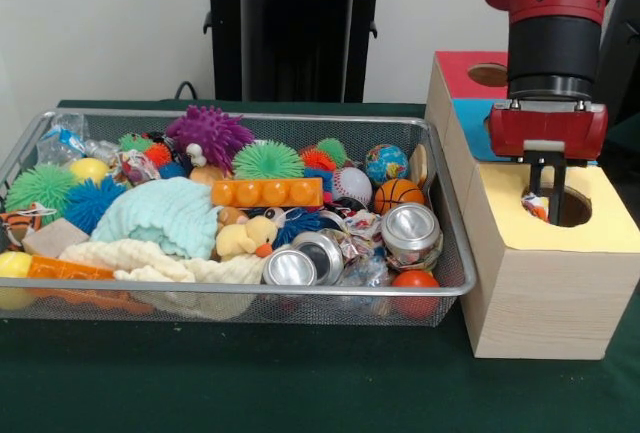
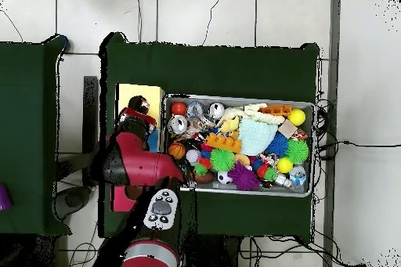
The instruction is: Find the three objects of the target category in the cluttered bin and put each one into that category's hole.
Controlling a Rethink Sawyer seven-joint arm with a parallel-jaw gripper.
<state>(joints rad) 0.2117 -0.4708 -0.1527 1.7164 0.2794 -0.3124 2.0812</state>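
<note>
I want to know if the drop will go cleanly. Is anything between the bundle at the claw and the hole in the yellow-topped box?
Nothing visible blocks it. The claw hangs right over the hole, and the wrinkly bundle at its tips is already at the opening's rim. Whether the claw grips it cannot be told.

no readable text, label, brand, number or sign shows on anything in either view.

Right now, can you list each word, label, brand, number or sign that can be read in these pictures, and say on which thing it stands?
No text can be read in either view.
The silver cans in the cluttered bin show only plain tops; any label is hidden.
The wrinkly bundles have coloured patches, too blurred to read.
The wooden box with the hole bears no writing.
</note>
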